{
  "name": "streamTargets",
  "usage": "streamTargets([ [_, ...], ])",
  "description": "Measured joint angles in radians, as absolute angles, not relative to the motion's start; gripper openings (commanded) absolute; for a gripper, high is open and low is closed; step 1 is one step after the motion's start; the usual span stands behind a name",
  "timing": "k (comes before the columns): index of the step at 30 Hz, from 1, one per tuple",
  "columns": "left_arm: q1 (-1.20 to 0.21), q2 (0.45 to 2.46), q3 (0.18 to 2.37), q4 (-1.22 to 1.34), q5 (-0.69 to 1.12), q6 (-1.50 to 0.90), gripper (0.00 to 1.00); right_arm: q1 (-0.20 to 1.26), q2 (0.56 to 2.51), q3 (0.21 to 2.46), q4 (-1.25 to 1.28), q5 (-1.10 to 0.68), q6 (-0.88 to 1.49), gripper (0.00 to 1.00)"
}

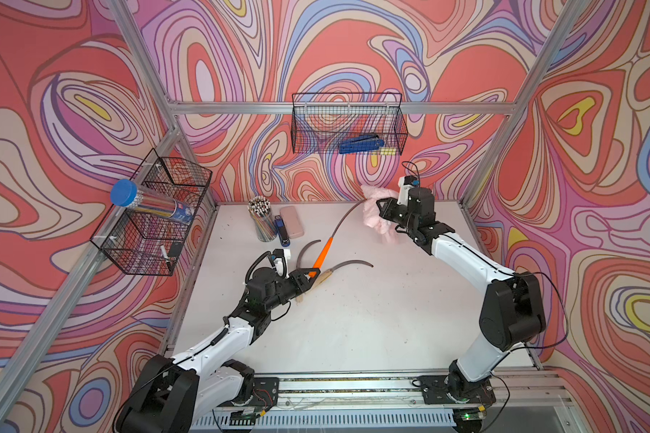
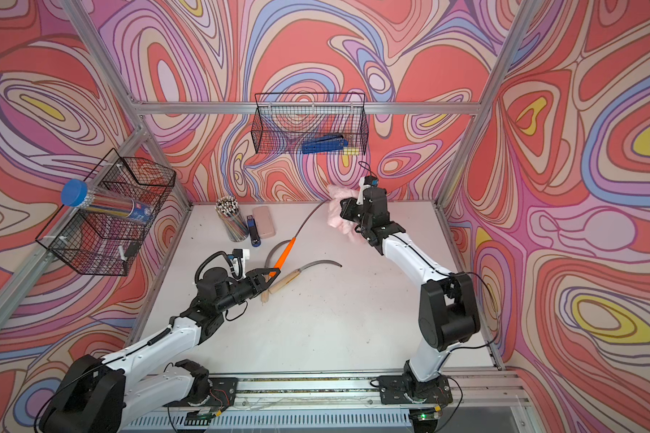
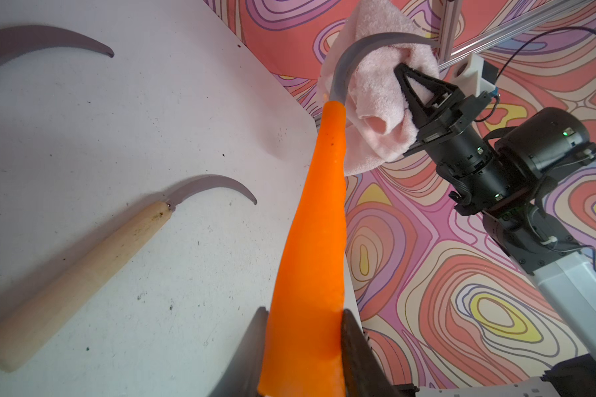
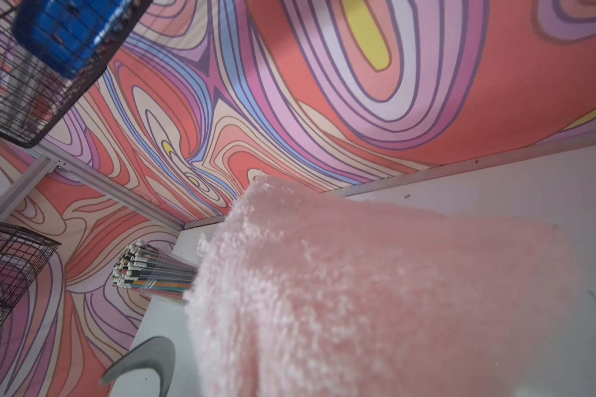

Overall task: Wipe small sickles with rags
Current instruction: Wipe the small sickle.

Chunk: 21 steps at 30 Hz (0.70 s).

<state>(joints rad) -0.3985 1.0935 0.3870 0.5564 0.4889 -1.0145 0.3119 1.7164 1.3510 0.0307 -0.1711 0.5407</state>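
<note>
My left gripper [image 1: 310, 273] [image 2: 273, 273] [image 3: 303, 343] is shut on the thick end of the orange-handled sickle [image 1: 323, 256] [image 2: 286, 255] [image 3: 310, 240] and holds it above the table, blade pointing to the back right. My right gripper [image 1: 381, 212] [image 2: 344, 210] [image 3: 406, 86] is shut on the pale pink fluffy rag [image 1: 376, 215] [image 2: 336, 221] [image 3: 375, 103] [image 4: 358, 292], which is bunched against that curved blade's outer part. The right wrist view is partly filled by the rag, hiding the jaws. Two wooden-handled sickles lie on the table: one [image 1: 353, 264] [image 2: 318, 264] [image 3: 83, 268] in full view, the other [image 1: 304, 253] [image 2: 273, 253] [image 3: 31, 41] with its handle partly under my left gripper.
At the back left of the table [image 1: 353, 330] stand a cup of pencils [image 1: 263, 221], a blue stapler [image 1: 283, 232] and a smooth pink case [image 1: 291, 221]. A wire basket [image 1: 348, 123] with a blue tool hangs on the back wall. Another basket [image 1: 154, 213] on the left frame holds a blue-capped tube.
</note>
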Motion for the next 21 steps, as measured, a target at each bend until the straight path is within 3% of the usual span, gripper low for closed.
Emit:
streamTargets([
  [9, -0.398, 1.093, 0.387, 0.558, 0.478, -1.015, 0.00, 0.492, 1.740, 1.353, 0.030, -0.129, 0.482, 0.00],
  [21, -0.398, 1.093, 0.387, 0.560, 0.474, -1.015, 0.00, 0.501, 1.717, 1.392, -0.042, -0.020, 0.423, 0.00],
])
